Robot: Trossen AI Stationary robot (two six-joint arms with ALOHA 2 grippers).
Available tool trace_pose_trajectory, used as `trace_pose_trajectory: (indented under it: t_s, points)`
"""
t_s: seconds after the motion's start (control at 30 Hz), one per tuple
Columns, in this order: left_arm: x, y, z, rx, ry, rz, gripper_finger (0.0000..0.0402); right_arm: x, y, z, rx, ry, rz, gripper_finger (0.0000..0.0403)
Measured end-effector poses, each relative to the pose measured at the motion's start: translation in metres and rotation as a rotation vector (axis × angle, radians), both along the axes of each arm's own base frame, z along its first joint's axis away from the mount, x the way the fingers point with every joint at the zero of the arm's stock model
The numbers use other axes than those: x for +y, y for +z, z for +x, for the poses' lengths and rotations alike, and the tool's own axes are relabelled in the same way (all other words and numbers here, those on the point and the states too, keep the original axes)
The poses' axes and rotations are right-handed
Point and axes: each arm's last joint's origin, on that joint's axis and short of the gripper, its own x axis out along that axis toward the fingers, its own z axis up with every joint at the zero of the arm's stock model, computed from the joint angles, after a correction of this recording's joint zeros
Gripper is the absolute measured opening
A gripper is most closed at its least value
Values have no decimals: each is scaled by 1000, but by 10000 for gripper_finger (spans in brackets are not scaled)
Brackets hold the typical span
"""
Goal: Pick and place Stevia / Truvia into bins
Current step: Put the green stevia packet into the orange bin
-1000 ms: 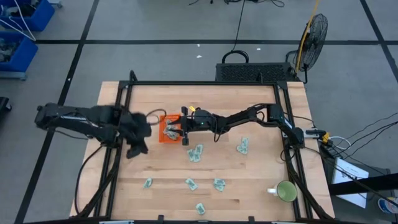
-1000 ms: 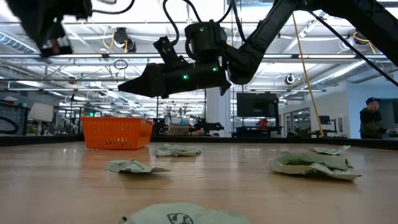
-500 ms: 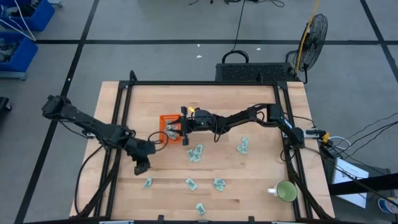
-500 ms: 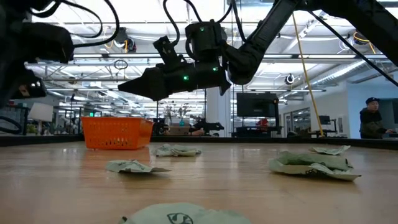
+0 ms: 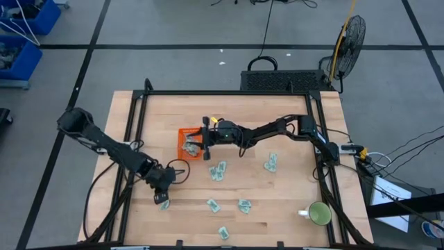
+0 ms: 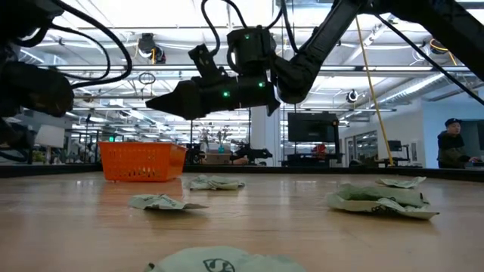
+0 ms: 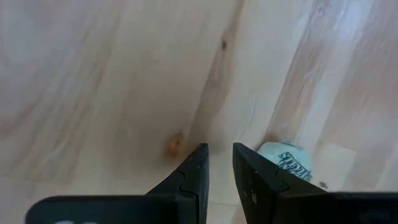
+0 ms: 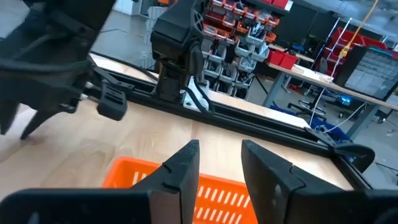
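Step in hand: pick. Left gripper [image 7: 219, 163] low beside sachet [image 7: 288, 160] near table's front-left, jaws slightly parted, empty. Right gripper [image 5: 203, 144] hovers over orange bin [image 5: 182, 134], parted, empty. Next: shift left jaws astride sachet, close.

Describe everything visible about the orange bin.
The orange bin is a small, shallow rectangular tray of bright plastic with slotted walls, as the low view shows. It sits flat on the wooden table, left of centre. At least one pale sachet lies inside. The right gripper hovers over its right edge; they do not touch.
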Motion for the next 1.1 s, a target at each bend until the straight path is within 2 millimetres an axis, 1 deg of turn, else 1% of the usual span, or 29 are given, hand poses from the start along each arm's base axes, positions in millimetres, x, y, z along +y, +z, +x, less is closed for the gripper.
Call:
trace_pose_trajectory:
  t_s: [0.13, 0.23, 0.43, 0.53, 0.63, 0.73, 0.9, 1.03, 1.1]
  points:
    - [-6, -4, 0, 20, 19, -5, 78, -2, 0, 0, -3, -4, 0, 114]
    - [-7, -4, 0, 12, 11, 1, 89, -2, 0, 0, -4, -4, 2, 114]
    - [-8, -3, 0, -2, -40, -16, 142, -2, 1, 0, -8, -3, 9, 114]
    - [-12, 0, 0, -46, -74, -48, 158, -2, 1, 0, -9, -3, 9, 114]
    - [-21, 3, 2, -101, -133, -119, 158, -2, 1, 0, -9, -4, 9, 114]
    - [-25, 0, -2, -95, -154, -66, 150, -2, 1, 0, -9, -3, 10, 114]
    - [-34, -7, -7, -83, -129, -1, 143, 0, 0, 0, -1, 1, 14, 114]
    - [-39, -11, -8, -73, -140, 13, 143, 1, 0, 0, 2, 2, 26, 114]
    - [-40, -12, -9, -64, -146, -9, 143, 1, 0, 0, 4, 0, 46, 114]
